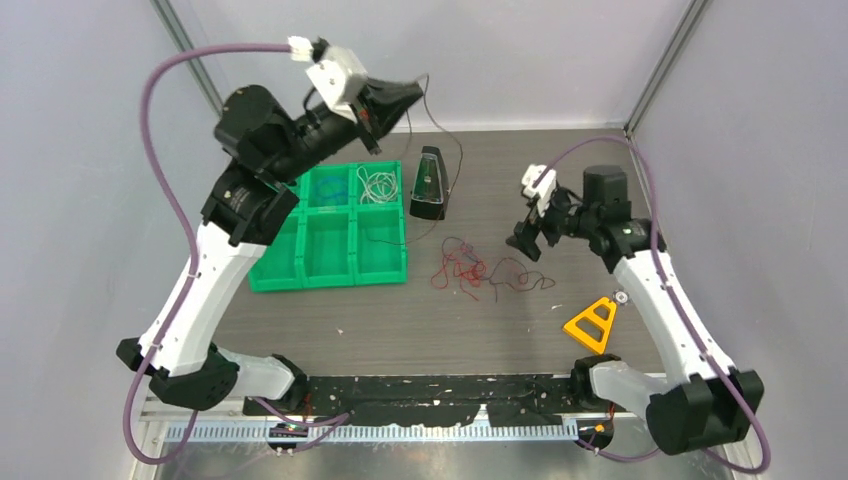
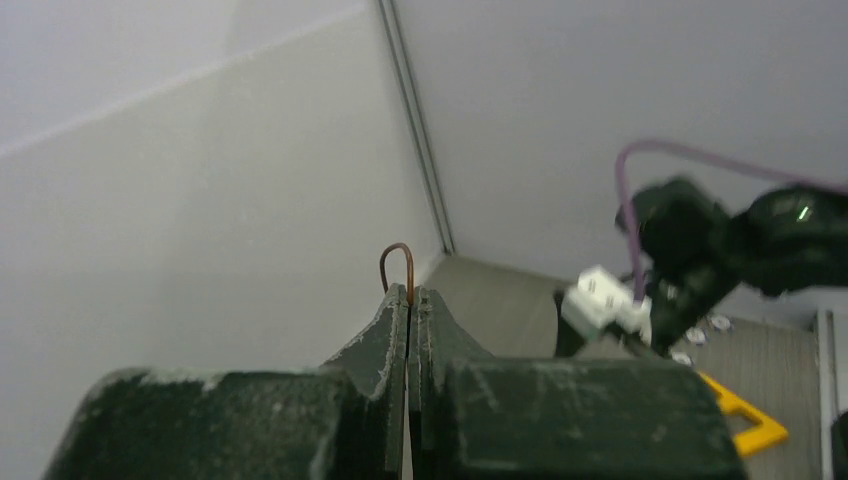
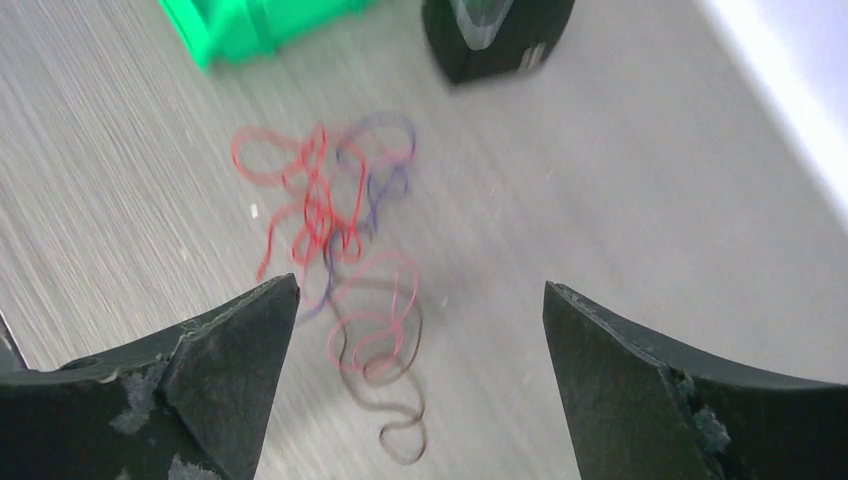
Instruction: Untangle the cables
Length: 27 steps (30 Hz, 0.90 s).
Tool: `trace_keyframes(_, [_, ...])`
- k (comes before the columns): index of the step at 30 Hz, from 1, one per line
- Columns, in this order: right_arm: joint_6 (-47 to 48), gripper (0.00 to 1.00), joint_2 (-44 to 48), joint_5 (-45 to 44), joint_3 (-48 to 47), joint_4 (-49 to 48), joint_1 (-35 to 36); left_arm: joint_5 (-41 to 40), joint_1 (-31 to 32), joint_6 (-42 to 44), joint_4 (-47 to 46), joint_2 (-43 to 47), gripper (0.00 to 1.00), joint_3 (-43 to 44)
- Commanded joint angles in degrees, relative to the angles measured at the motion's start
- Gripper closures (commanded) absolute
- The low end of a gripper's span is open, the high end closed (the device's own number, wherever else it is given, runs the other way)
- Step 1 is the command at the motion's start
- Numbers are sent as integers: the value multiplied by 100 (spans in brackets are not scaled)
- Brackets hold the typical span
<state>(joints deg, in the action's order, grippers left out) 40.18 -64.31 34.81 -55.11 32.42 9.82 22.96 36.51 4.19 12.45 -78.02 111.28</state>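
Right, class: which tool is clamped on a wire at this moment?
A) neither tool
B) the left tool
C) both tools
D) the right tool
B: the left tool is shut on a thin brown wire, while the right tool hangs open above the tangle.

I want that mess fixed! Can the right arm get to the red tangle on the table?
Probably yes. The right gripper hangs open just above the tangle, with nothing between them. The left gripper, shut on a thin cable, is raised clear.
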Motion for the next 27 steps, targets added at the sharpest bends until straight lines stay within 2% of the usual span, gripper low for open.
trace_keyframes(1, [-954, 1, 570, 1105, -1183, 162, 6, -35, -32, 381, 333, 570, 100, -987])
trace_keyframes(8, [-1425, 3, 471, 1267, -1686, -103, 54, 286, -385, 115, 127, 1198, 100, -2464])
trace_keyframes(15, [-1640, 3, 243, 1272, -1810, -246, 55, 845, -1108, -294, -27, 1309, 100, -2916])
trace_keyframes(23, [-1832, 3, 134, 1303, -1802, -301, 63, 968, -1761, 32, 65, 1643, 100, -3589])
trace_keyframes(27, [-2516, 3, 237, 1299, -1988, -819, 63, 1057, -2257, -8, -7, 1632, 100, -3649])
